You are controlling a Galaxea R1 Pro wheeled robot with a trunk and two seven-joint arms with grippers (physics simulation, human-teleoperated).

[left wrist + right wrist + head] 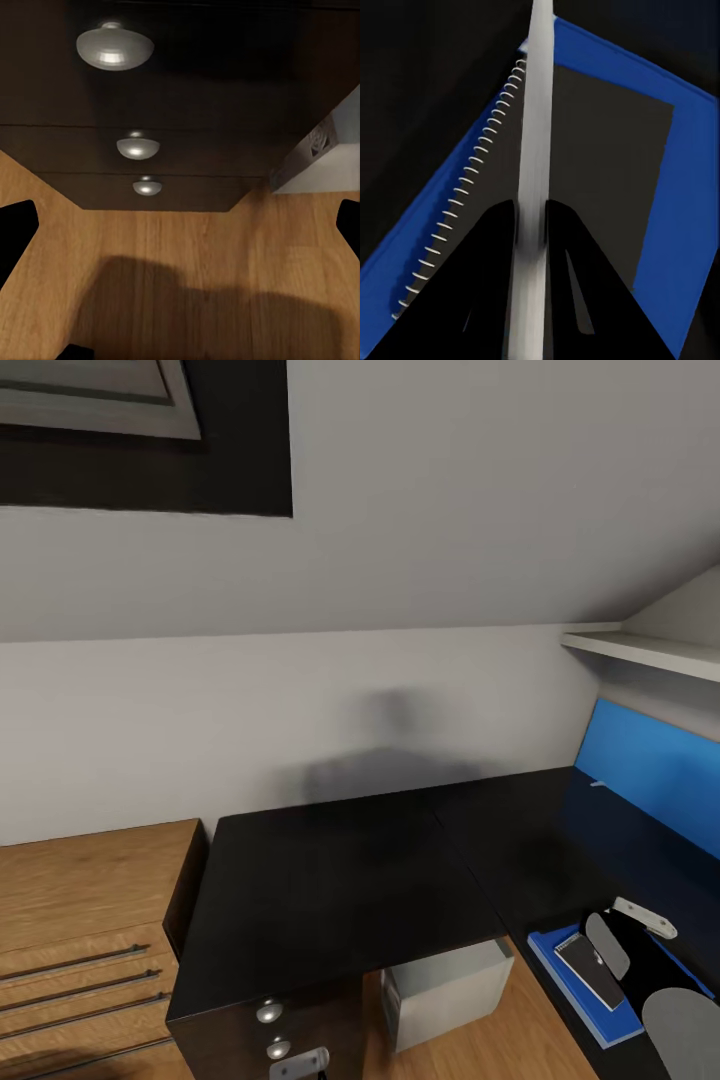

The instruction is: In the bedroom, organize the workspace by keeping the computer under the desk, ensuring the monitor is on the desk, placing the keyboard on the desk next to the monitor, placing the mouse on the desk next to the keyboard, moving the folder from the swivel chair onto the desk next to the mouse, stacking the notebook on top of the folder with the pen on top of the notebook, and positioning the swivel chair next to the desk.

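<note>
The desk [340, 880] has a glossy black top; its dark drawer unit [187, 90] carries round silver knobs. Beneath the top stands the pale computer [445, 990], also at the side of the drawers [330, 157]. On the desk's right wing lies the blue folder [575, 985] [675, 225], with the spiral-bound notebook [590, 968] [600, 165] lying on it. My right gripper [612, 940] [531, 214] is shut on the white pen [645, 916] [534, 112], held just above the notebook. My left gripper [300, 1063] [180, 225] hangs open in front of the drawers, above the floor.
A light wooden low chest of drawers stands left of the desk. A blue wall panel [660, 770] and a white shelf [650, 652] line the wall at the right. Wooden floor [187, 255] runs under the desk.
</note>
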